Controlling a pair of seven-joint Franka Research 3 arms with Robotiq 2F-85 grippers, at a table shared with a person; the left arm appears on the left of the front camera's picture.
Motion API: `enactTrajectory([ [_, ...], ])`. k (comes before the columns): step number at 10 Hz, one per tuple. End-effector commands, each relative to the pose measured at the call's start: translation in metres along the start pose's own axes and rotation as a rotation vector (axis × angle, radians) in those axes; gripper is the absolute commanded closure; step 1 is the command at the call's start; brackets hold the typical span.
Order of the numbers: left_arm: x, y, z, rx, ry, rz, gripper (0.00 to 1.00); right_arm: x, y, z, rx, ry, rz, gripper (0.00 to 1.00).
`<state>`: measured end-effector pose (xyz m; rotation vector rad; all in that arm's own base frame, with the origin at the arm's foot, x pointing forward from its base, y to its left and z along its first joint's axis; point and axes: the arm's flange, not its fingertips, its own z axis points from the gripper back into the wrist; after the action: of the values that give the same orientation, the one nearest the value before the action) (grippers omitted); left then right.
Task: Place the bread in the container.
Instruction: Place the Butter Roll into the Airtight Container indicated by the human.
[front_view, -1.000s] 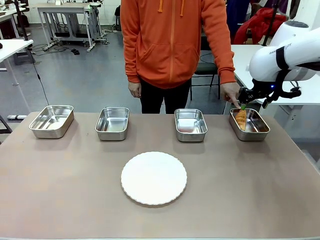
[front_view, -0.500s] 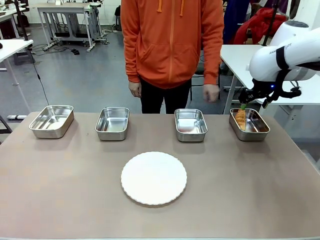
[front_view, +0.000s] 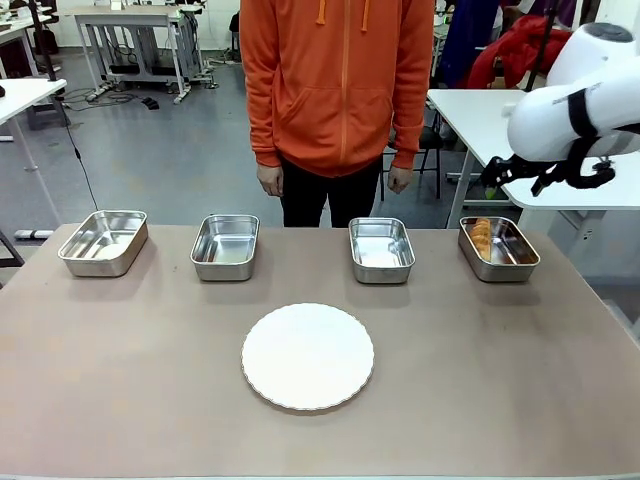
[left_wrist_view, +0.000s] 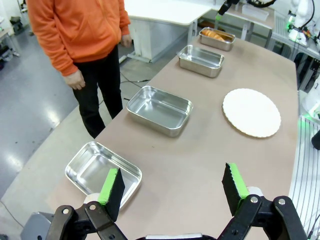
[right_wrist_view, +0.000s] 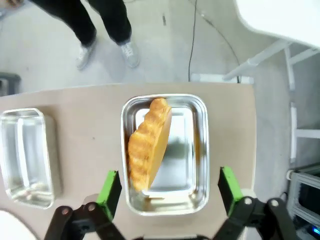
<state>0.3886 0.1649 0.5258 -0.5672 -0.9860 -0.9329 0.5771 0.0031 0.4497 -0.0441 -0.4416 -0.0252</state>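
Lighting was bright, even, overhead; shadows under the trays were soft and short. The steel container (right_wrist_view: 200, 150) threw specular glare and mirrored the bread (right_wrist_view: 146, 145). Both wrist views bowed straight edges outward. Front view was sharp, far background slightly soft.

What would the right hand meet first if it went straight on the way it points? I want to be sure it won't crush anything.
Probably the bread. The right hand is open and looks down on the container, where the bread leans against one wall, between the fingers' line. Depth is unclear, so it might reach the container's floor beside it instead.
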Motion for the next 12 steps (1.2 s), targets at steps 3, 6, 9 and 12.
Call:
enactTrajectory([
  [3,0.001,-0.001,0.0,-0.006,-0.016,-0.013,0.0,-0.139,-0.009,0.095,0.098,-0.173,-0.049,0.0],
  [6,0.001,-0.001,0.0,-0.006,-0.016,-0.013,0.0,-0.189,0.002,0.113,0.136,-0.114,0.125,0.0],
  [9,0.001,-0.001,0.0,-0.006,-0.016,-0.013,0.0,-0.16,0.016,0.12,0.103,-0.105,0.111,0.0],
  [12,0.001,-0.001,0.0,-0.006,-0.016,-0.013,0.0,-0.16,0.016,0.12,0.103,-0.105,0.111,0.0],
])
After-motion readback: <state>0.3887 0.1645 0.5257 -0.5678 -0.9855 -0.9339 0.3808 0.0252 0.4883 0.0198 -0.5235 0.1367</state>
